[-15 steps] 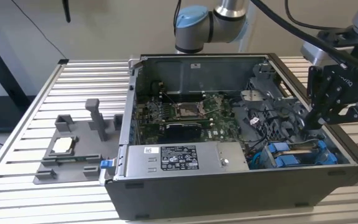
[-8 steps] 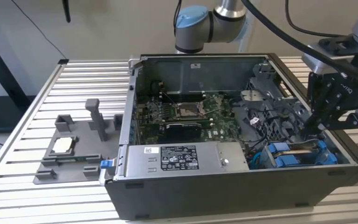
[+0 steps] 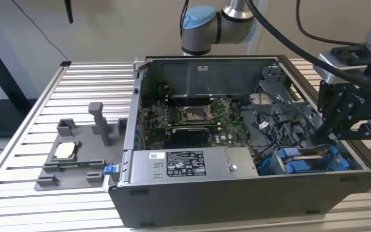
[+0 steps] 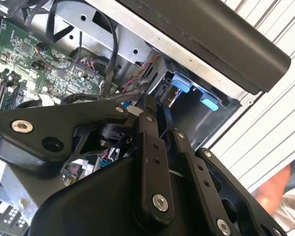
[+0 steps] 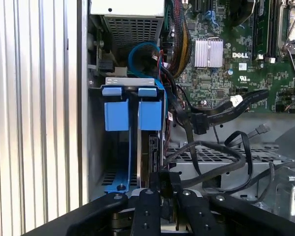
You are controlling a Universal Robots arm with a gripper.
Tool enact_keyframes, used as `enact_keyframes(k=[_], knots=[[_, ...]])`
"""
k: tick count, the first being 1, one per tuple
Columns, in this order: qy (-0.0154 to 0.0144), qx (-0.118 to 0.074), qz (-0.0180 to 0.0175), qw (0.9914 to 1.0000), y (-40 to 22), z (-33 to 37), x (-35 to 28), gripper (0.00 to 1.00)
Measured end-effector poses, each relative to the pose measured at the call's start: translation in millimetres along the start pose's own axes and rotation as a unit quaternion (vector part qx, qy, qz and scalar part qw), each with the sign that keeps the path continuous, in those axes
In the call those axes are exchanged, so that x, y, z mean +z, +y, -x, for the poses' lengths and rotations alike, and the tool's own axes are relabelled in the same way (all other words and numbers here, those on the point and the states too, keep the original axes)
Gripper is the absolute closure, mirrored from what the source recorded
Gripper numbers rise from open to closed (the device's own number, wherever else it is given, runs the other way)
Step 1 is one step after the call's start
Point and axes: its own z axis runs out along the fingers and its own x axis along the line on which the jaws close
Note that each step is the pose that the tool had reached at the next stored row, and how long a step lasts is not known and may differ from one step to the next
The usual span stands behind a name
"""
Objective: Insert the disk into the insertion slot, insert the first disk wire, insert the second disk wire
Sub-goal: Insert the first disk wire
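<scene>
Black tool (image 5: 166, 192), nrly closed on wire plug (image 5: 169, 179), beside blue-framed disk (image 5: 132, 115)

Slatted metal table (image 3: 89, 82), pale wall (image 3: 121, 24) behind

On the power-supply box (image 3: 192, 164): a black label with white print and a small white coded sticker, both too fine to read. On the motherboard (image 5: 211, 84), in the first wrist view: a white maker's mark beside the heatsink (image 5: 208, 53), small white stickers near it. On the tool (image 3: 327, 139), in the exterior view: pale lettering, partly hidden.
</scene>
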Motion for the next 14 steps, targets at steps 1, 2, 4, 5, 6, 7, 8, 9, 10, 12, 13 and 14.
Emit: enact_keyframes(k=[1,2,4,5,6,7,8,9,10,12,13,14], knots=[[0.0000,0.000,0.0001,1.00000,-0.2,-0.6,0.7,0.81],[0.0000,0.000,0.0001,1.00000,-0.4,-1.4,1.3,0.81],[0.0000,0.000,0.0003,1.00000,-0.6,-3.0,2.7,0.81],[0.0000,0.000,0.0004,1.00000,-0.8,-3.6,3.3,0.81],[0.0000,0.000,0.0004,1.00000,-0.9,-4.4,4.0,0.81],[-0.0001,0.000,0.0004,1.00000,-1.0,-4.8,4.7,0.81],[-0.0001,0.000,0.0004,1.00000,-1.1,-4.9,5.3,0.81],[0.0000,0.000,0.0004,1.00000,-1.2,-5.1,5.7,0.81],[0.0000,0.000,0.0004,1.00000,-1.3,-5.1,6.2,0.81],[0.0000,0.000,0.0004,1.00000,-1.4,-5.2,7.4,0.81],[0.0000,0.001,0.0004,1.00000,-1.4,-5.2,8.1,0.81],[0.0000,0.001,0.0004,1.00000,-1.5,-5.2,8.5,0.81]])
